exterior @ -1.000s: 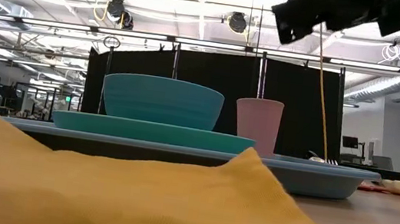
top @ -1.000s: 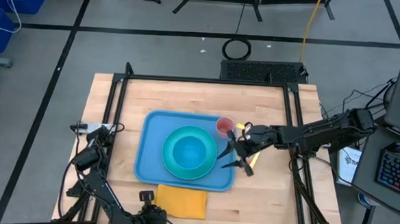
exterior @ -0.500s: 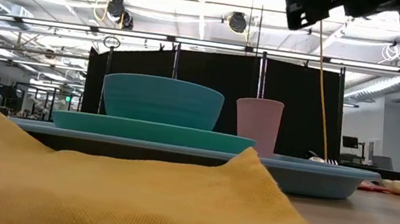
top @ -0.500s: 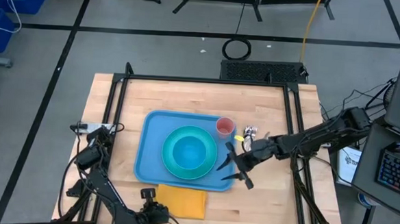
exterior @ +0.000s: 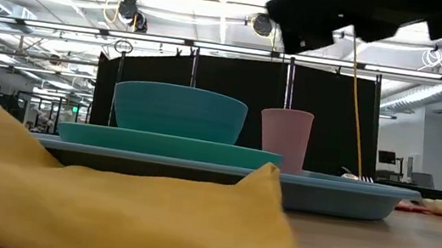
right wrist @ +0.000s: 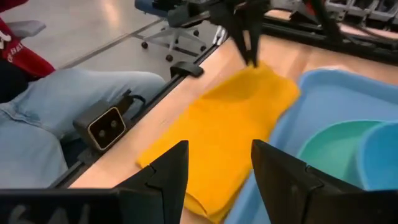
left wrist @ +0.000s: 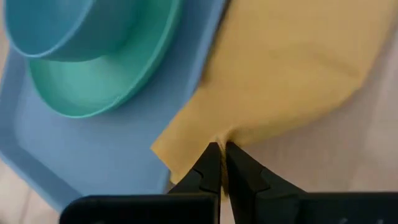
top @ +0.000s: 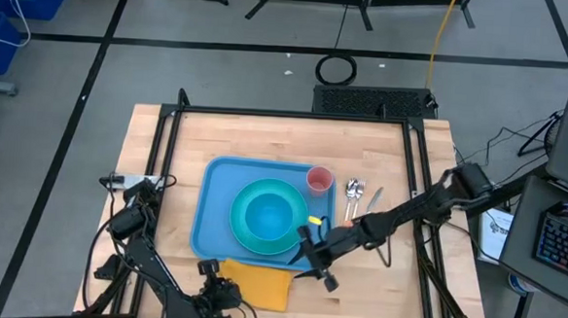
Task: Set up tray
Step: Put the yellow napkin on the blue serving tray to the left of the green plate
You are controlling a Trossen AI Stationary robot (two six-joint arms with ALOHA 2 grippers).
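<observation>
Open right pincer [right wrist: 214,171] hovers above yellow napkin [right wrist: 221,124] (beside tray [right wrist: 329,93]).

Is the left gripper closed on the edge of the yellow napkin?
Yes, the left gripper is shut on a pinched corner of the yellow napkin, beside the tray.

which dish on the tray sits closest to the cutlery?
The pink cup, at the tray's far right corner. The cutlery lies on the table just beyond that rim; the teal bowl and plate sit mid-tray, farther off.
</observation>
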